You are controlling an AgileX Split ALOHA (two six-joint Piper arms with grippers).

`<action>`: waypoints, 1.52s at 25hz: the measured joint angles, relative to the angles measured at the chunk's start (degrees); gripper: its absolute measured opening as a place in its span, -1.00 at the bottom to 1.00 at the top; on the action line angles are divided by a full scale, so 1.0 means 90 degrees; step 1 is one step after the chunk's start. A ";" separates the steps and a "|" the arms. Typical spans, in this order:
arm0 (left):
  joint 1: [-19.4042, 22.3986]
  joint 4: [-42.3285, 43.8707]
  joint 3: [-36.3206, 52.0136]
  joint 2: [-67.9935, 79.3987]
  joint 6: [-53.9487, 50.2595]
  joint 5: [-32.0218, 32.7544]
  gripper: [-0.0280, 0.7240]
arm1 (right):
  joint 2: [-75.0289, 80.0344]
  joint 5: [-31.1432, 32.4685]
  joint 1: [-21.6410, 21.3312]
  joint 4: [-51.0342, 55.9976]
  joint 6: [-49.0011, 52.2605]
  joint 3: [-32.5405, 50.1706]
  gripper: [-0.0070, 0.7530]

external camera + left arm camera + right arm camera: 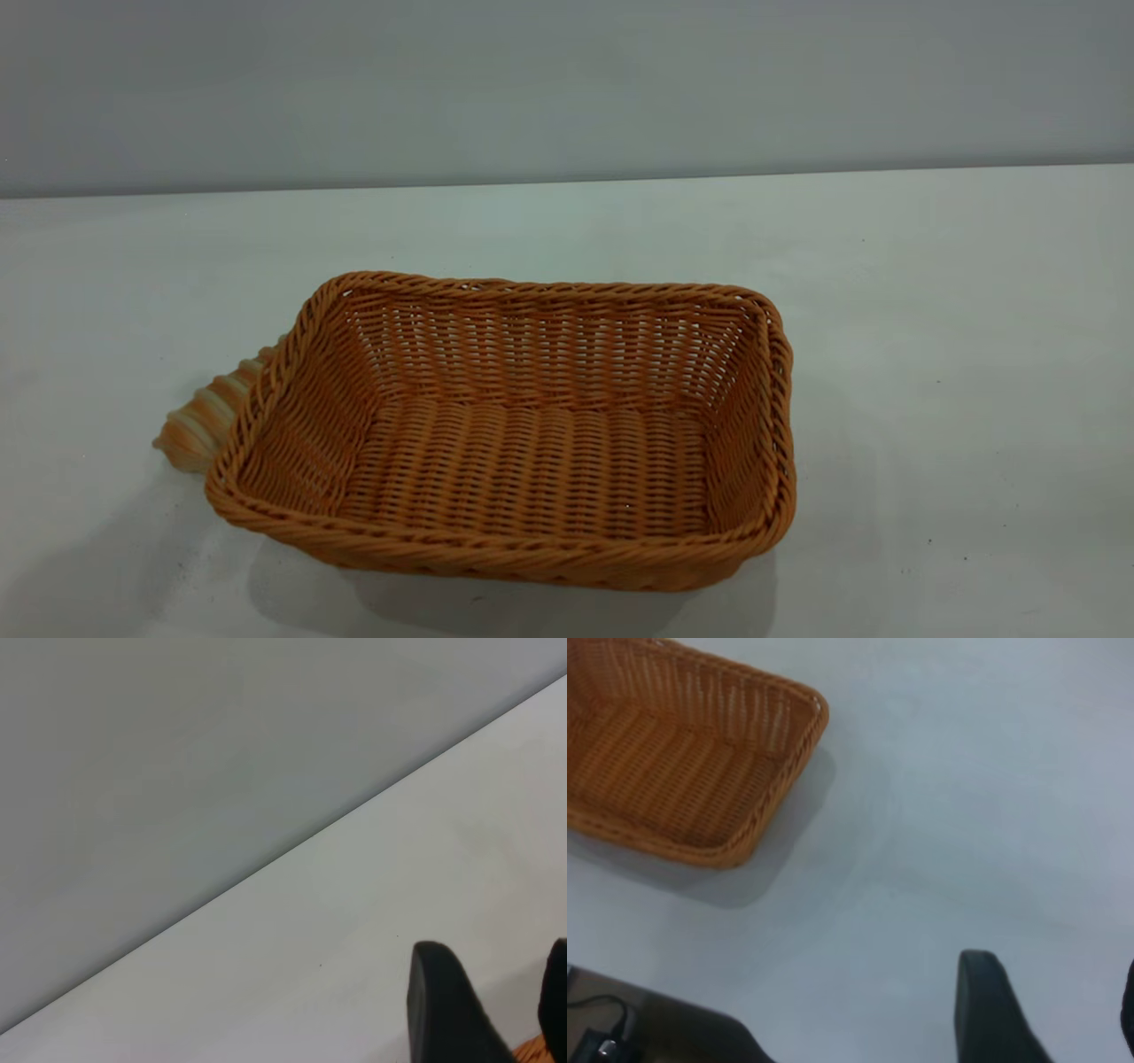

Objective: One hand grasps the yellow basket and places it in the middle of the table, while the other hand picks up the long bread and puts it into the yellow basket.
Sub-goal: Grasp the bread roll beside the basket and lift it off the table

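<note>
- Peeking out from behind the left wall of the yellow basket (523, 425), the long bread (205, 424) lies on the table (930, 354) toward its left edge, touching the wicker or just beside it; only the tapered, ridged end shows.
- The basket sits empty and upright, roughly mid-table, a little left of centre and toward the front edge. No arm shows in the exterior view.
- Left gripper (492, 1010): fingers spread with a clear gap, hovering above the table with a sliver of orange wicker at the frame's edge, but it is high up and well away from the basket, pinching nothing.
- Right gripper (1054, 1014): over bare table well apart from the basket (691, 753); one finger shows plainly, the other barely at the frame's edge, a wide gap between them, so I read it as spread and empty.
- Handling, basket: likely light and fairly stiff, with slight give; the braided rim offers the best pinch, one finger inside and one outside a wall.
- Handling, bread: probably light and soft enough to dent; take it across the thick middle with modest squeeze. The basket wall crowds the inner side, so approach from above or the outer side.
- Writing: no brands, labels or lettering visible.
</note>
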 joint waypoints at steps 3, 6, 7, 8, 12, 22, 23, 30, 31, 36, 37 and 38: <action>0.0000 -0.0002 0.0000 0.0000 0.0000 0.0000 -0.05 | -0.0283 0.0026 0.0000 -0.0006 -0.0025 0.0213 0.07; 0.0000 -0.0002 0.0000 0.0000 0.0000 0.0013 -0.05 | -0.0417 0.0084 0.0000 -0.0006 -0.0177 0.0242 0.07; 0.0000 -0.0002 -0.0003 0.0000 0.0000 0.0027 -0.05 | -0.0441 0.0136 0.0000 -0.0006 -0.0220 0.0248 0.07; 0.0000 -0.0002 -0.0003 0.0000 0.0000 0.0026 -0.05 | -0.0486 0.0172 0.0000 -0.0006 -0.0261 0.0254 0.06; 0.0000 -0.0007 -0.0003 0.0000 0.0000 0.0047 -0.05 | -0.0680 0.0238 0.0000 -0.0006 -0.0356 0.0308 0.04; 0.0000 -0.0015 -0.0003 0.0000 -0.0013 0.0163 -0.05 | -0.1259 0.0285 0.0000 -0.0026 -0.0378 0.0833 0.04; 0.0000 -0.0015 -0.0003 0.0000 -0.0013 0.0163 -0.05 | -0.1292 0.0323 0.0000 -0.0041 -0.0378 0.0833 0.04; 0.0000 -0.0015 -0.0003 0.0051 -0.0013 0.0265 -0.05 | -0.1713 0.0349 0.0000 -0.0119 -0.0371 0.0970 0.04; 0.0000 -0.0015 -0.0003 0.0086 -0.0013 0.0330 -0.05 | -0.1789 0.0349 0.0000 -0.0127 -0.0352 0.0970 0.04; 0.0162 0.0011 -0.0003 0.0439 -0.0184 0.1133 -0.05 | -0.1849 0.0349 0.0000 -0.0193 -0.0235 0.0970 0.04; 0.0256 0.0049 -0.0003 0.0513 -0.0290 0.1335 -0.05 | -0.1849 0.0349 0.0000 -0.0195 -0.0227 0.0970 0.04; 0.0403 0.0123 -0.0003 0.0560 -0.0402 0.1584 -0.05 | -0.1849 0.0349 0.0000 -0.0203 -0.0227 0.0970 0.04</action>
